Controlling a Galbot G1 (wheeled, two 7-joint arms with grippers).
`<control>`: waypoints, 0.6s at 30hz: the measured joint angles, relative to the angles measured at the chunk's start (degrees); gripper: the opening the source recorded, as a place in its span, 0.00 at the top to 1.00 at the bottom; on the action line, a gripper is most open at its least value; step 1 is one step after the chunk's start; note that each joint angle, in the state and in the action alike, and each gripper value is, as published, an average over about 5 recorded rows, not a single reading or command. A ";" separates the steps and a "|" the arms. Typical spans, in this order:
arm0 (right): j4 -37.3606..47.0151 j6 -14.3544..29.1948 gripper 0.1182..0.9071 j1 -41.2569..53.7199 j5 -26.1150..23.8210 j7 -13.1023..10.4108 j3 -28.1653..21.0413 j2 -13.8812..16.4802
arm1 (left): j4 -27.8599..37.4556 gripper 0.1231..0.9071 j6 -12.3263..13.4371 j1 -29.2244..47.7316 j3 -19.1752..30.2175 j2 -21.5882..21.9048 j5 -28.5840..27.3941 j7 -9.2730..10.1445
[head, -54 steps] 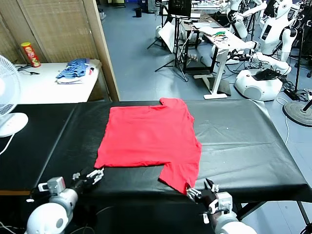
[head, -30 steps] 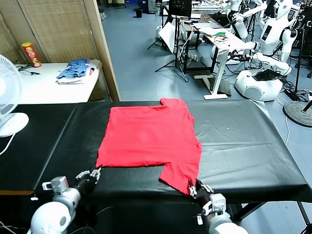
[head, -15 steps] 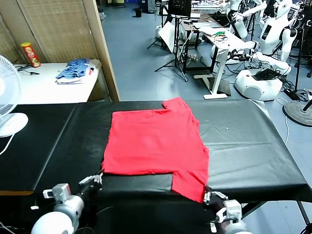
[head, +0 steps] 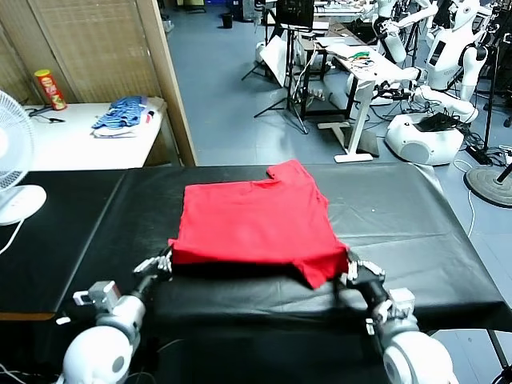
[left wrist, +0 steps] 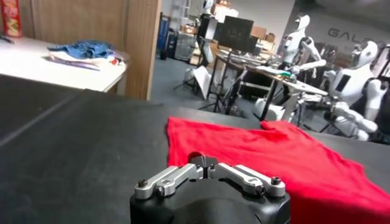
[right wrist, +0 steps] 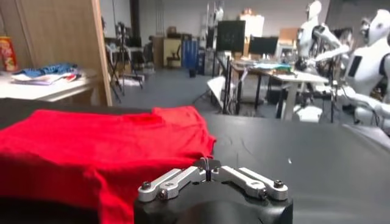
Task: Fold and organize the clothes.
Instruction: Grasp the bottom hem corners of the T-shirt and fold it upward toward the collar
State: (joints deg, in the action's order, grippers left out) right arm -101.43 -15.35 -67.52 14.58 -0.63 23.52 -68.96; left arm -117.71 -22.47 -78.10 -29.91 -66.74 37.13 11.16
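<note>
The red T-shirt lies on the black table, its near hem raised off the surface and a sleeve flap drooping at the near right. My left gripper is shut on the shirt's near left corner. My right gripper is shut at the near right corner beside the flap. In the left wrist view the red cloth spreads just beyond the shut left gripper. In the right wrist view the shirt hangs beside the shut right gripper. The print is hidden.
A white fan stands at the table's left end. Behind it a white side table carries a blue striped pile and a red can. A wooden partition rises at the back; desks and robots fill the room beyond.
Both grippers have moved away from the table's near edge, taking the shirt's near hem with them. The hanging sleeve has risen onto the table and the shirt looks shorter.
</note>
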 joint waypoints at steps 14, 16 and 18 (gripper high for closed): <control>5.49 0.48 0.82 5.48 1.82 3.60 -3.03 2.07 | 12.29 0.99 0.15 10.53 2.86 -0.07 -1.23 -0.46; 3.22 -0.82 0.69 3.83 2.64 3.51 -2.39 2.99 | 12.77 0.92 -0.03 10.74 2.91 -0.25 -1.87 -0.65; 0.50 -1.64 0.53 1.72 3.09 3.46 -1.58 3.99 | 12.86 0.82 -0.13 10.53 2.88 -0.33 -2.73 -0.91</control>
State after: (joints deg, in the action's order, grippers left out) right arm -100.93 -16.99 -65.80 17.67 2.83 21.94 -64.97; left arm -104.85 -22.60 -67.57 -27.03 -67.07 34.40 10.24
